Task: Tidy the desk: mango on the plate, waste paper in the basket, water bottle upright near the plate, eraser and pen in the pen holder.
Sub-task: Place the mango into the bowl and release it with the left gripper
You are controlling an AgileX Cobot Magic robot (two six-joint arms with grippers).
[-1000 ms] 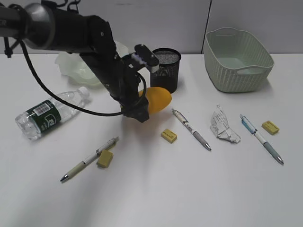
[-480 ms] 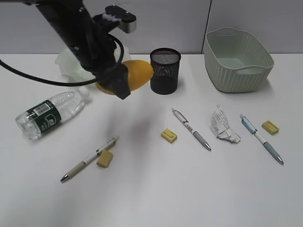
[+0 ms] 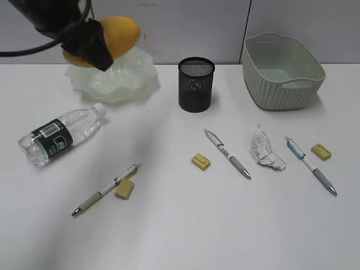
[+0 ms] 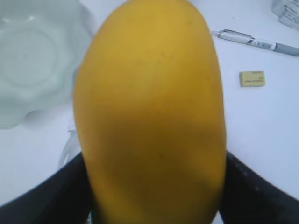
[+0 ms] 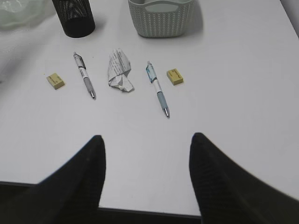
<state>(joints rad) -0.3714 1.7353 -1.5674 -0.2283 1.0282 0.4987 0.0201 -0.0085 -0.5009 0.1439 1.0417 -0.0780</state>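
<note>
Between our left gripper's jaws we gripped the smooth yellow-orange mango, raised above the plate; our right gripper's jaws stood open.

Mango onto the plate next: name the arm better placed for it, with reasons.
Left. The left gripper already holds the mango in the air right above the plate. The right gripper is open and empty, over the near desk edge, far from both.

- mango: smooth yellow-orange oval, pinched between the left gripper's black fingers, up in the air above the wavy green plate
</note>
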